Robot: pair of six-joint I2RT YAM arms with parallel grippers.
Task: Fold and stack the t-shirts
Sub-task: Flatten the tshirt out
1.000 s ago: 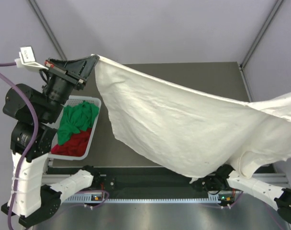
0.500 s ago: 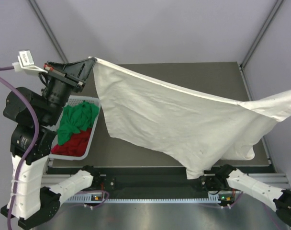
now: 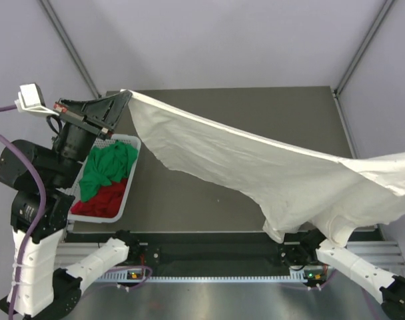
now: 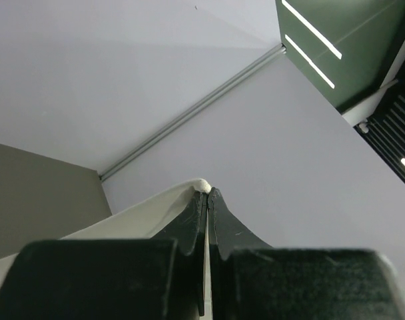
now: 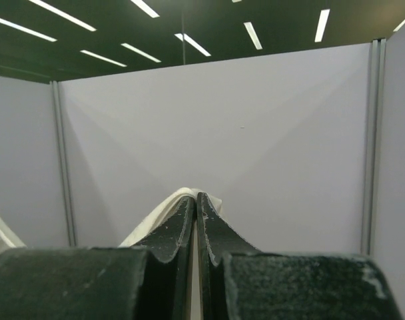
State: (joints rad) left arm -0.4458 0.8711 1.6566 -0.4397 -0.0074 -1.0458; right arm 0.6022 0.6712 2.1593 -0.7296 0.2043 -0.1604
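Cream-white t-shirt [image 3: 269, 170] held stretched in the air by both grippers.
In the top view, one corner of the shirt is pinched in the pressed-together jaws of the left gripper [image 3: 127, 95], near the far end of the white mesh basket [image 3: 120, 137]. In the basket a green t-shirt [image 3: 108, 165] is heaped beside a red t-shirt [image 3: 101, 201]. The cloth hangs in the air above the grey table [image 3: 196, 203] out to the right edge. In the left wrist view, a cloth edge is nipped between the closed fingertips. In the right wrist view, the right gripper [image 5: 196, 197] is clamped on a fold of the same shirt.
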